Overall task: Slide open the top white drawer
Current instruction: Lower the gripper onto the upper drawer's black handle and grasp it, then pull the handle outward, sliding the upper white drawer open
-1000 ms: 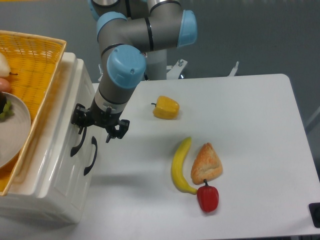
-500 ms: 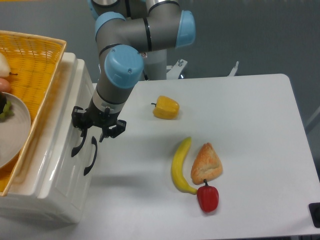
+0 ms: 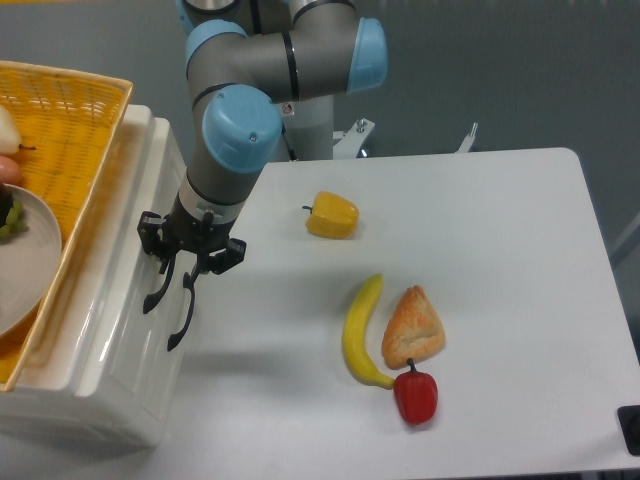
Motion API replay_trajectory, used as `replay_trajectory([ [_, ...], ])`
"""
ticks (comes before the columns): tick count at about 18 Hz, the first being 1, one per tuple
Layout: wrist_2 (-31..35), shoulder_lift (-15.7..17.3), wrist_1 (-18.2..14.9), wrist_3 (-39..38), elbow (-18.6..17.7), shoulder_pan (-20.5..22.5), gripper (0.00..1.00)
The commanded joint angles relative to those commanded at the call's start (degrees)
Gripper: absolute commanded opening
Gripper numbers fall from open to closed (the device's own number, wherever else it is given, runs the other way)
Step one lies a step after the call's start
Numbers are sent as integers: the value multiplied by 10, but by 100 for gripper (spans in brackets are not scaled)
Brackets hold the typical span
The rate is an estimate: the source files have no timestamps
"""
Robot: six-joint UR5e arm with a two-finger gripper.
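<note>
The white cabinet stands at the left, seen from above, its front facing right. The top white drawer (image 3: 128,305) looks shut flush, and its curved black handle (image 3: 154,293) is the one further left. The lower drawer's handle (image 3: 184,318) sits just to the right. My gripper (image 3: 188,260) hangs open right at the upper ends of both handles, fingers pointing down at the cabinet front. One finger (image 3: 158,250) is over the top drawer's handle end. Whether it touches the handle I cannot tell.
A yellow wicker basket (image 3: 75,150) with a plate (image 3: 25,260) rests on the cabinet top. On the white table (image 3: 500,250) lie a yellow pepper (image 3: 332,215), a banana (image 3: 360,330), a pastry (image 3: 412,326) and a red pepper (image 3: 416,396).
The gripper has drifted a little left, closer against the cabinet front and over the handles. The drawers have not moved.
</note>
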Motion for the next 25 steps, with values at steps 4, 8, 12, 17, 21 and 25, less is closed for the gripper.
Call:
replay_trajectory([
  [4,-6,-1,0,0,0,0,28],
  [8,-7,0,1,1,0,0,23],
  [12,-6,0,0,0,0,0,14],
  [17,-6,-1,0,0,0,0,9],
  [21,-5,0,0,1,0,2,6],
  [25,-4,0,0,1,0,5,6],
])
